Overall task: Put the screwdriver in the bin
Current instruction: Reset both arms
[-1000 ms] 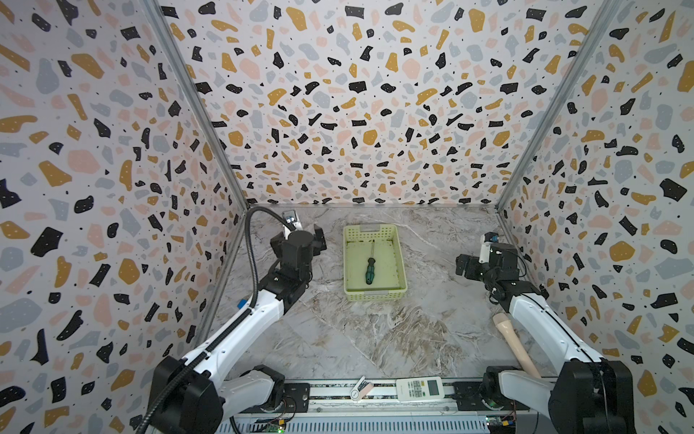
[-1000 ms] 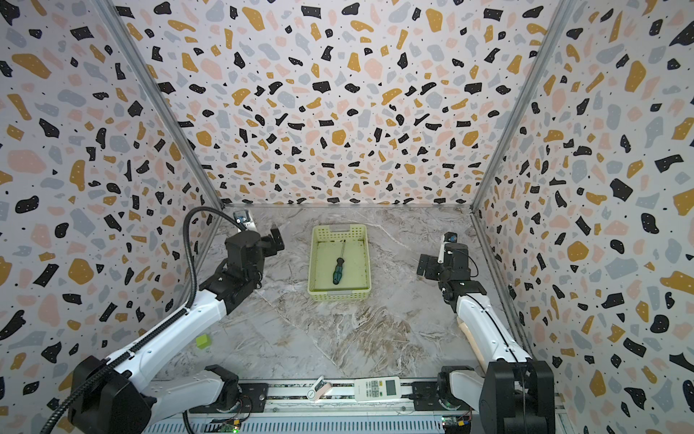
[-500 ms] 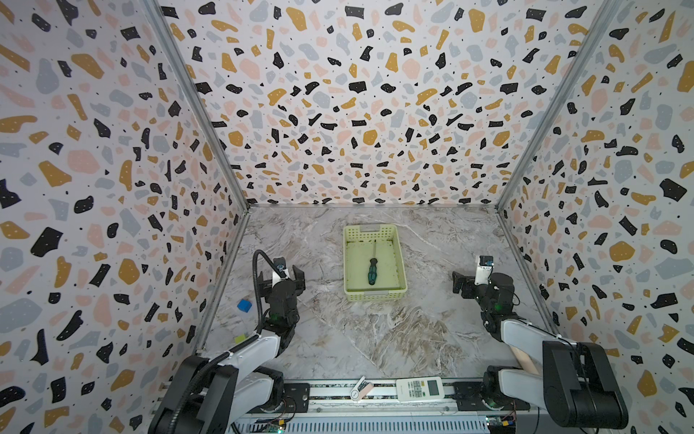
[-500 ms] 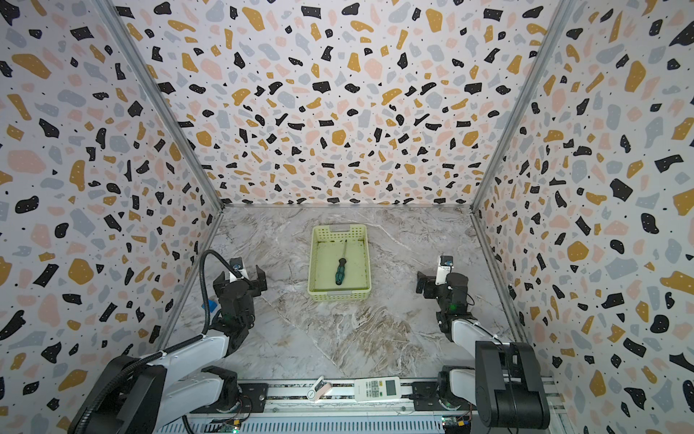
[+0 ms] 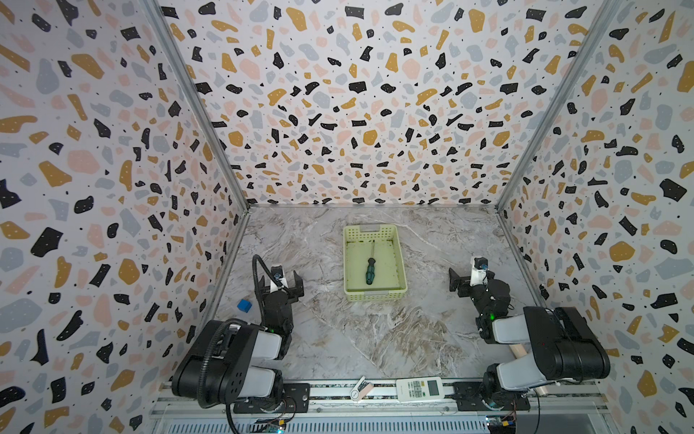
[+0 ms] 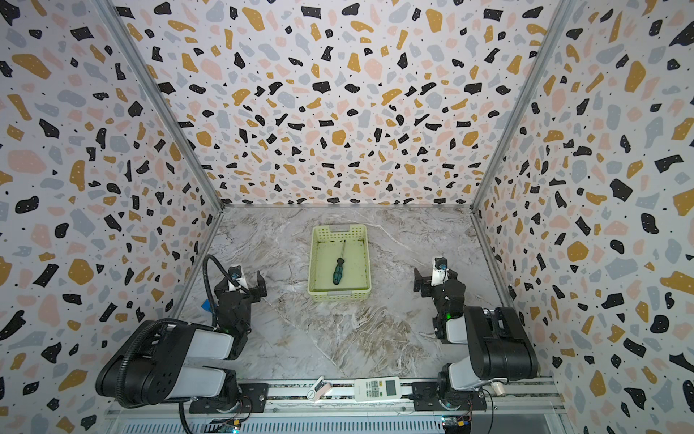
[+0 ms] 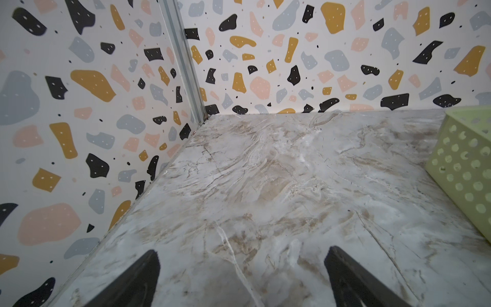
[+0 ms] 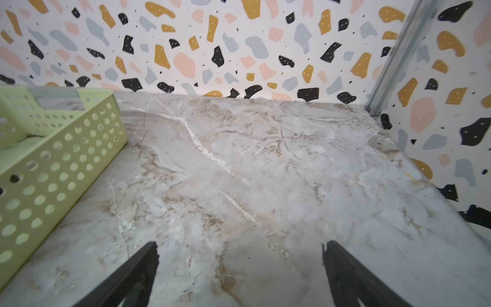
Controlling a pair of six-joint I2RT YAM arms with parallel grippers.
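Green-handled screwdriver (image 5: pixel 371 266) lies flat inside the yellow-green bin (image 5: pixel 375 295). Left gripper (image 7: pixel 242 251) and right gripper (image 8: pixel 240 244), both spread and empty, sit low over the marble bench (image 5: pixel 356 338).

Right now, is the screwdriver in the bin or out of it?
In. Both top views show the screwdriver lying flat on the floor of the bin, inside its walls, nothing holding it.

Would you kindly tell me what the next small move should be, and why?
Probably nothing more than parking both arms, as the task looks done. The screwdriver lies flat on the floor of the bin. The left gripper and right gripper are open, empty and well apart from the bin.
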